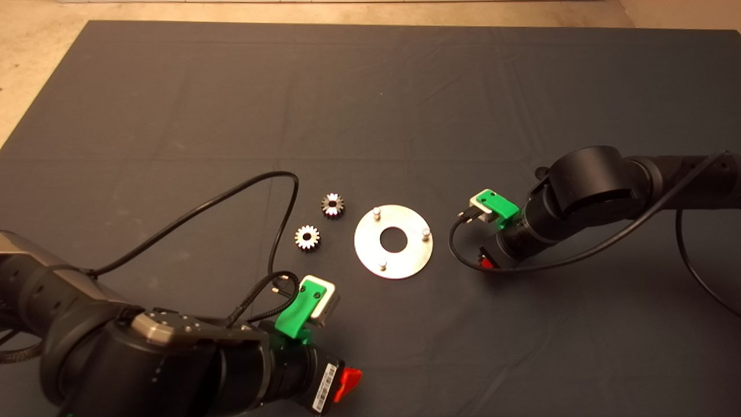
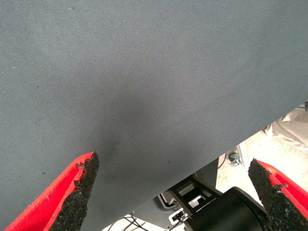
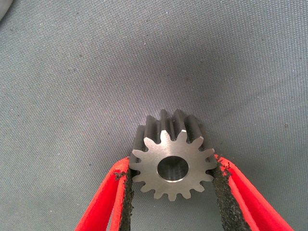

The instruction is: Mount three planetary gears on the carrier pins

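The right arm reaches in from the right edge of the bench (image 1: pixel 405 75), its forearm angled down toward the mat so that the right hand (image 1: pixel 486 262) sits low just right of the disc (image 1: pixel 414 255). Only a sliver of red finger shows under the wrist from above. The wrist camera shows this hand clamped on one gear (image 3: pixel 172 161), the two black pads (image 3: pixel 126 192) pressing its toothed rim from either side, the bore facing the camera and the gear close over the dark cloth. The disc lies flat near the middle of the bench, toward the near edge, with its three carrier pins (image 1: pixel 376 212) standing upright and bare. Two more planetary gears (image 1: pixel 333 204) lie flat on the mat just left of the disc, close together but not touching each other or the disc. The left arm lies along the near left corner, its left hand (image 2: pixel 173 185) over plain mat close to the near edge, fingers (image 2: pixel 79 185) spread wide apart and holding nothing.
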